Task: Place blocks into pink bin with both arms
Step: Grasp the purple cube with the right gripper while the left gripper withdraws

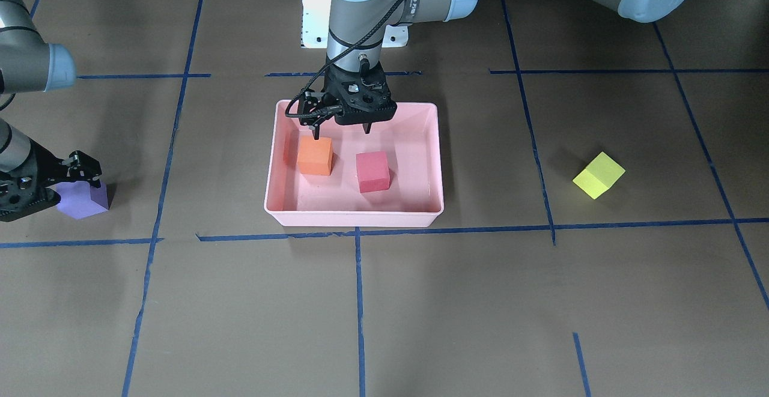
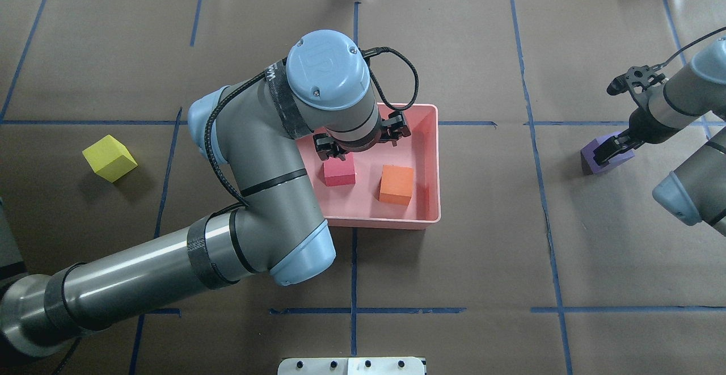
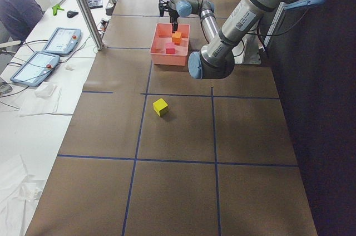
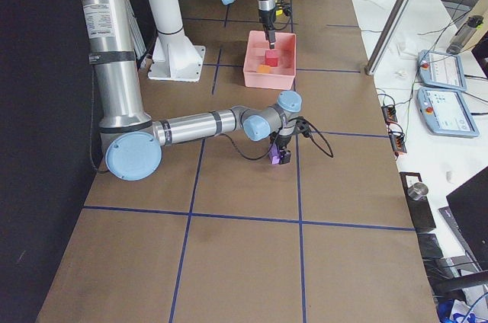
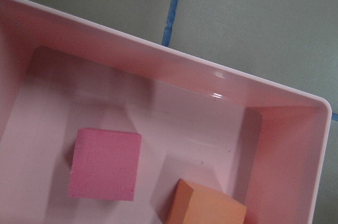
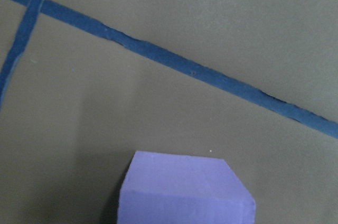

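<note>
The pink bin (image 1: pixel 354 217) sits mid-table. The orange block (image 1: pixel 315 157) and the red block (image 1: pixel 372 172) lie inside it, and both show in the left wrist view: orange (image 5: pixel 208 205), red (image 5: pixel 105 165). My left gripper (image 1: pixel 342 130) hangs open and empty just above the bin, both fingertips well above the blocks. My right gripper (image 2: pixel 615 149) is down at the purple block (image 1: pixel 84 200), which rests on the table. Its fingers sit against the block; I cannot tell whether they are closed on it. The yellow-green block (image 2: pixel 109 158) lies alone on the table.
Blue tape lines (image 1: pixel 358 301) cross the brown table cover. The white pedestal (image 4: pixel 169 26) stands by the robot's base. The left arm's elbow (image 2: pixel 272 216) overhangs the bin's near-left corner. An operator and tablets (image 3: pixel 58 41) are at a side desk.
</note>
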`<action>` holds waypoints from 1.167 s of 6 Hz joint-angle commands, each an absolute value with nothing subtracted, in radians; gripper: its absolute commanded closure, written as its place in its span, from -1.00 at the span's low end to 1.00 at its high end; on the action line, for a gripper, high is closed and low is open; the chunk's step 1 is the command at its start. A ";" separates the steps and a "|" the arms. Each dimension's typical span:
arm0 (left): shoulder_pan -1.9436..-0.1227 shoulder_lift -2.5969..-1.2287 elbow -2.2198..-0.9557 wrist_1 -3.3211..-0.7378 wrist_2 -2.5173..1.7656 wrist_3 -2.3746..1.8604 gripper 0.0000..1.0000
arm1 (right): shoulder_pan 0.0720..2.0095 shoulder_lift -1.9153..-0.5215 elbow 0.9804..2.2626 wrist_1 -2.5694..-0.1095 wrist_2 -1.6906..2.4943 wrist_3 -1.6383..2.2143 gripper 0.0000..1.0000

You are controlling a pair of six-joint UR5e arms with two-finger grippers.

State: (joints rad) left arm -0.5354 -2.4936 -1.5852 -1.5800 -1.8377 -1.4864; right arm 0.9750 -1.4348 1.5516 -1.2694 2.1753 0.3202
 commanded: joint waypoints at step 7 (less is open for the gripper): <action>-0.621 -2.246 -1.850 -1.474 -1.946 -1.071 -1.00 | 0.924 -1.162 1.856 -1.760 2.192 0.706 0.45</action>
